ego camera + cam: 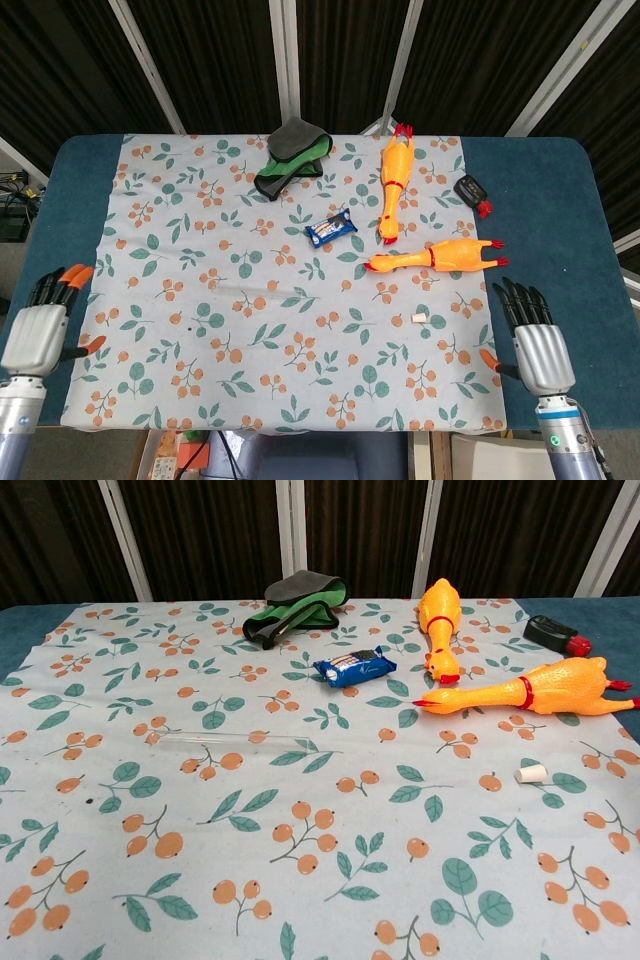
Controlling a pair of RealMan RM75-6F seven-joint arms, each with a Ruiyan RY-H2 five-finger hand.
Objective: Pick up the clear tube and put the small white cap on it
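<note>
Blue worktop (pixel 540 200) under a leaf-and-berry printed cloth (pixel 280 340), with two rubber chickens (pixel 545 689) near the far right, then a green and grey cloth bundle (pixel 295 605) at the far edge, a blue snack packet (pixel 353 666) mid-cloth and a small black and red device (pixel 556 635) on the bare blue at the right. Left hand (pixel 38 335) and right hand (pixel 540 352) low at the near corners, fingers (pixel 520 300) spread wide and holding nothing. Clear tube (pixel 232 740) flat on the cloth left of centre, small white cap (pixel 531 773) well apart to its right, below the nearer chicken.
</note>
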